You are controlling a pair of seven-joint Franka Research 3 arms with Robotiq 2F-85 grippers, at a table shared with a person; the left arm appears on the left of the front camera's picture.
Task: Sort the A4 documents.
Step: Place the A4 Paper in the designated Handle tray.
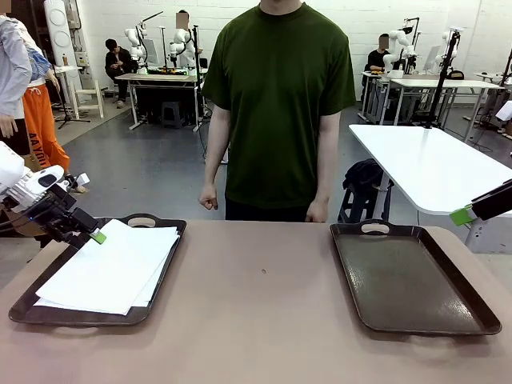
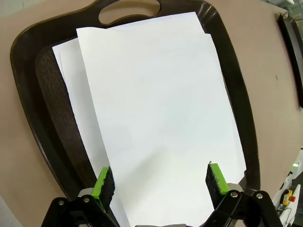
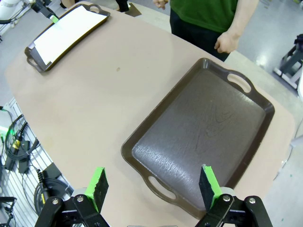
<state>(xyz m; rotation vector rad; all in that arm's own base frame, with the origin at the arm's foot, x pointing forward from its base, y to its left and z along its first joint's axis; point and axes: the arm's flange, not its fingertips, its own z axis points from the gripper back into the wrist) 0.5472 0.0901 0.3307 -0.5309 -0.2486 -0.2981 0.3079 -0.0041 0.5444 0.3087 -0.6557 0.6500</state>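
A4 documents: loose stack inside your left tray, top sheet skewed, corners near its handle end | left gripper: fingers spread wide over the stack's near edge, holding nothing | right gripper: spread wide above the bare right tray, by the table's right edge.

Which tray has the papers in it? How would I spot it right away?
On the brown table lie two dark handled trays. Take the left tray, beside the left gripper with open jaws. It holds the white A4 documents; the right tray is bare.
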